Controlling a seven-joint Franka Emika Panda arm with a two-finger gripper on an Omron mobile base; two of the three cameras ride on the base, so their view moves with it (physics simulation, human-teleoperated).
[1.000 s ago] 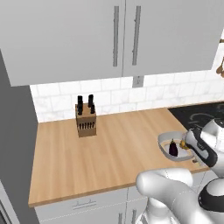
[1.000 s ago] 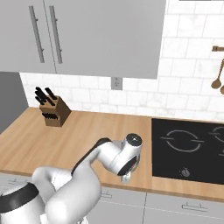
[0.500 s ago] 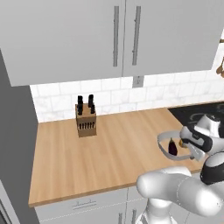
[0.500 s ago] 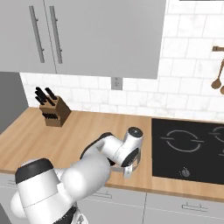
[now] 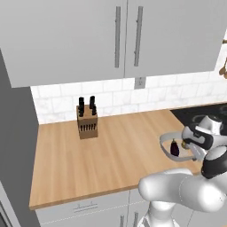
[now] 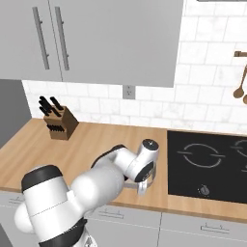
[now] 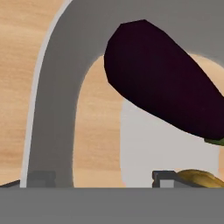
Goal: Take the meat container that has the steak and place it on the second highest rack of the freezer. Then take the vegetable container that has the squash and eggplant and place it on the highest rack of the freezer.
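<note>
The vegetable container (image 7: pixel 61 87) is a grey tray with a deep rim, lying near the counter's front edge beside the cooktop (image 5: pixel 166 142). In it lie the dark purple eggplant (image 7: pixel 162 92) (image 5: pixel 175 148) and the yellow squash (image 7: pixel 197 177). My gripper (image 7: pixel 103 179) (image 6: pixel 142 185) points down at the tray's right side. Its jaws stand open: one fingertip (image 7: pixel 41 179) sits over the side wall and the other over the tray floor. The arm hides most of the tray in the right base view. The meat container, the steak and the freezer racks are out of view.
A wooden knife block (image 5: pixel 87 122) (image 6: pixel 59 124) stands at the back left of the counter. The black cooktop (image 6: pixel 207 164) lies right of the tray. Wall cabinets hang overhead and utensils (image 6: pixel 240 89) on the tiles. A tall grey panel (image 5: pixel 15 146) ends the counter's left.
The arm has folded further over the tray, with the hand settling low at its right side. The jaws have narrowed slightly. The tray and vegetables have shifted slightly.
</note>
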